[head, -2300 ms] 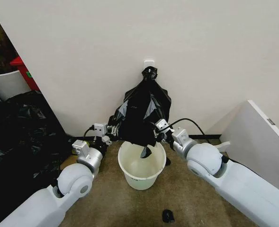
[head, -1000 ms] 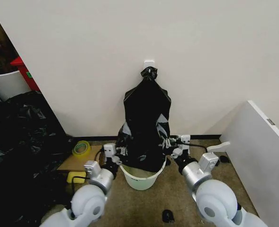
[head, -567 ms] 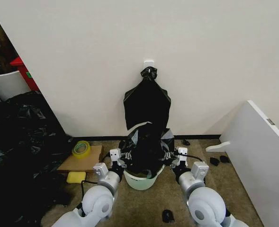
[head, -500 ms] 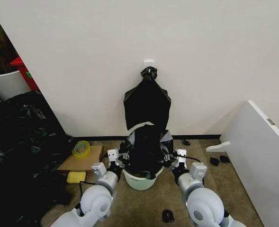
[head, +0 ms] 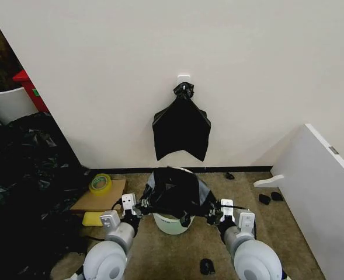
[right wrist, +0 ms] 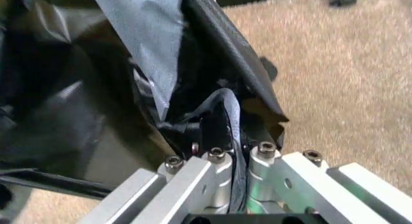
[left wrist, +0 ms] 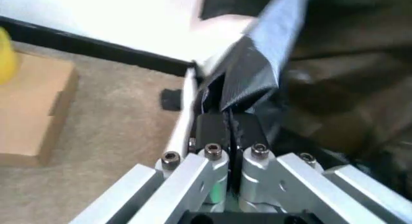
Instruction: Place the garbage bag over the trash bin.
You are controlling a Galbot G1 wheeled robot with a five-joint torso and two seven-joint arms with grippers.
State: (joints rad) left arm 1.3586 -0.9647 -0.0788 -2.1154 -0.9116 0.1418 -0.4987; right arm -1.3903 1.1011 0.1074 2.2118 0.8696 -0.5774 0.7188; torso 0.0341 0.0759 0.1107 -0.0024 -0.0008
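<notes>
Half a second earlier the thin, glossy black plastic garbage bag (head: 176, 191) rose taller over the small round white plastic trash bin (head: 169, 223); now it was pulled down, draped across the rim. At its nine o'clock the left gripper (head: 140, 205) was pinched tight on the bag's edge, its wrist view (left wrist: 228, 132) showing the clamp beside the rim. At three o'clock the right gripper (head: 212, 212) likewise gripped film (right wrist: 222, 130). Open carpet (head: 285, 233) lay rightward.
</notes>
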